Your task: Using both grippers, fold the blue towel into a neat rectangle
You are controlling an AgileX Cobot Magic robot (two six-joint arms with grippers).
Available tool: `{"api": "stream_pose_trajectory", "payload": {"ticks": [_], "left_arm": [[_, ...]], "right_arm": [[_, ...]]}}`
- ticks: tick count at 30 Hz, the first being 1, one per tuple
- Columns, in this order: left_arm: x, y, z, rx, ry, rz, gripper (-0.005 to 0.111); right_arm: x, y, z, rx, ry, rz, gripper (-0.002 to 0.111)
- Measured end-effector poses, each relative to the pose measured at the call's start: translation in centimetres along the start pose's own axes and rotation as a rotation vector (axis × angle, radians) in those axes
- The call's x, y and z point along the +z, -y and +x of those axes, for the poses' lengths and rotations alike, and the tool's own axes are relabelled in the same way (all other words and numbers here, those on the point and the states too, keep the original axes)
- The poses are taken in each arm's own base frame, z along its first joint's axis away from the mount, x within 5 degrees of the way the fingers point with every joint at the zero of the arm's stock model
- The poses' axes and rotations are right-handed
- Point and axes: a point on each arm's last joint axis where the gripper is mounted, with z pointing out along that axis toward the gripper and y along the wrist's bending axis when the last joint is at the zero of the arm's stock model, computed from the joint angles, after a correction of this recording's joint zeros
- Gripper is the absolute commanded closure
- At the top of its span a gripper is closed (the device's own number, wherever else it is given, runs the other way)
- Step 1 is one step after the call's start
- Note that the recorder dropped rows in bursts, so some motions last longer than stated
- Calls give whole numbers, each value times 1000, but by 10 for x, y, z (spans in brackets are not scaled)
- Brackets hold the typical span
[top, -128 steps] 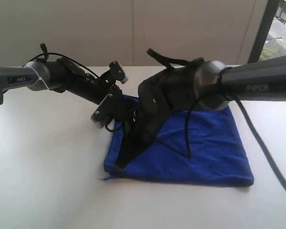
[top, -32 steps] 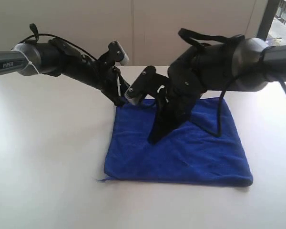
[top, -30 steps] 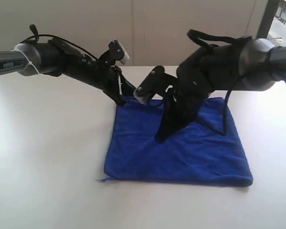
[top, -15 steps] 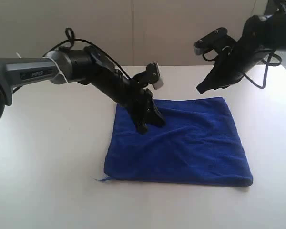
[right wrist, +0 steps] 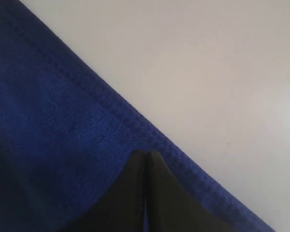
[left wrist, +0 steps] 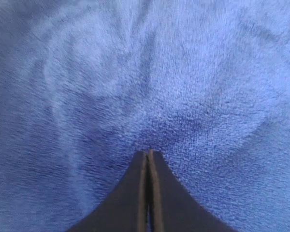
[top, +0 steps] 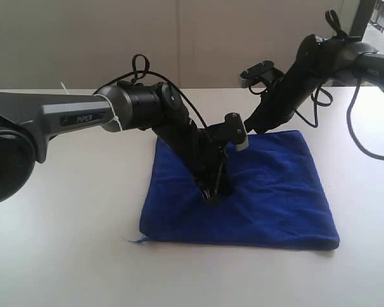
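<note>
We see the blue towel [top: 269, 192] spread flat on the white table [top: 64, 256]. The left gripper [top: 212, 196] points down near its middle, fingers pressed tight together, tips right at the pile, nothing pinched. The right gripper [top: 249, 126], likewise fully closed and empty, sits over the far hem; whether it touches the cloth, we cannot tell
</note>
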Motion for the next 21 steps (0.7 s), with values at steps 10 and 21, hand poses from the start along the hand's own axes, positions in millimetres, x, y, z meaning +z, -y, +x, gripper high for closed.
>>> {"api": "stream_pose_trajectory", "payload": {"ticks": [10, 21], "left_arm": [[5, 0, 3, -19, -3, 15, 107], [5, 1, 2, -12, -5, 13, 107]], "right_arm": [[6, -1, 0, 1, 5, -24, 108], [24, -6, 10, 20, -43, -90, 108]]}}
